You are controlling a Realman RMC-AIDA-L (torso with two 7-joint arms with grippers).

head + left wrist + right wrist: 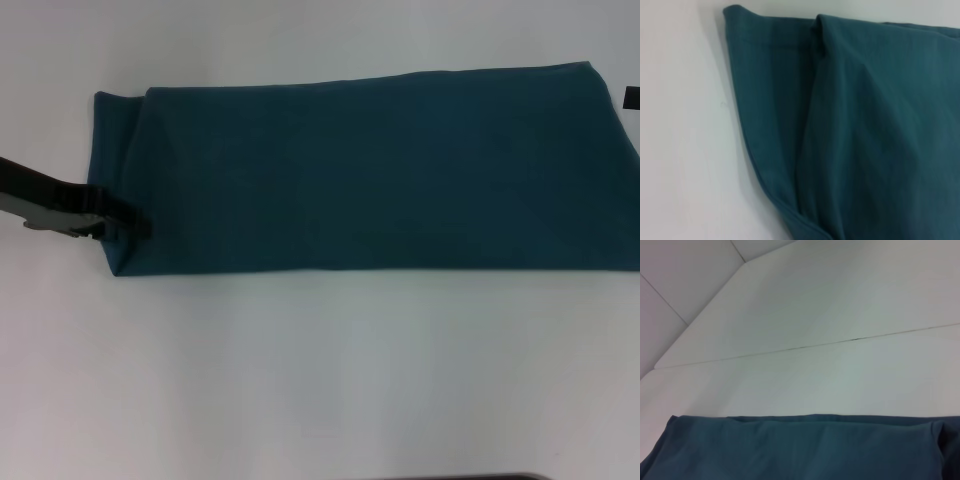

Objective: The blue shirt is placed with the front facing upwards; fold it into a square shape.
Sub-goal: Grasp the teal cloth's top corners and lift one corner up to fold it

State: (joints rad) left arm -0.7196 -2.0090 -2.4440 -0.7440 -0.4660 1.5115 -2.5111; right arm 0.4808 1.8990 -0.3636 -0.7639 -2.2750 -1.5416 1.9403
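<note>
White table (320,380) bears the blue shirt (370,170), folded into a long band. Left gripper (125,222) meets the shirt's left end, part open, not yet pinching its edge. Right gripper barely visible beyond the shirt's right end; fingers open.

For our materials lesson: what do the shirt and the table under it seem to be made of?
Shirt: likely soft knit cotton, matte; it creases and folds limply. Table: smooth white hard surface, perhaps laminate, faintly glossy, with a thin seam in the right wrist view.
</note>
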